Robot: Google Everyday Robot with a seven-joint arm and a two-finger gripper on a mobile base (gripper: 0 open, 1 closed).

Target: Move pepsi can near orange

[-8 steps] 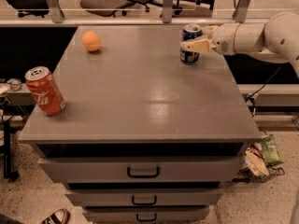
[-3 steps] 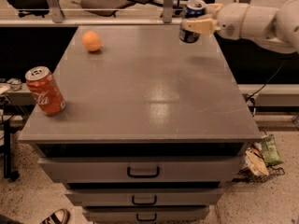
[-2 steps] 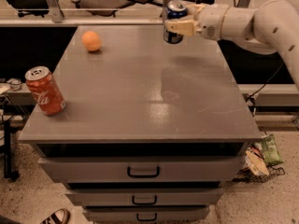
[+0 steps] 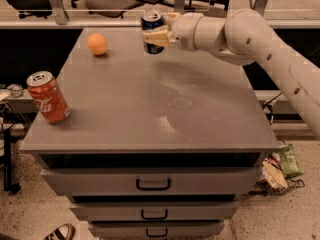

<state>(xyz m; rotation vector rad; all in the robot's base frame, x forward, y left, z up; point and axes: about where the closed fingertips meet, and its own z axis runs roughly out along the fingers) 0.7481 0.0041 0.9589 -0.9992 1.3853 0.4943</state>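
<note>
As the arm (image 4: 260, 39) stretches in from the right edge, the gripper (image 4: 154, 34) sits at upper ctr of the frame, fingers (image 4: 156, 35) clamped round the pepsi can (image 4: 151, 20), which is upright over the rear of the cabinet top (image 4: 150, 109). Orange (image 4: 98, 44) lies near the can's left, upper left, not touching. Coca-Cola can (image 4: 48, 97) stands at the left edge, well apart.
</note>
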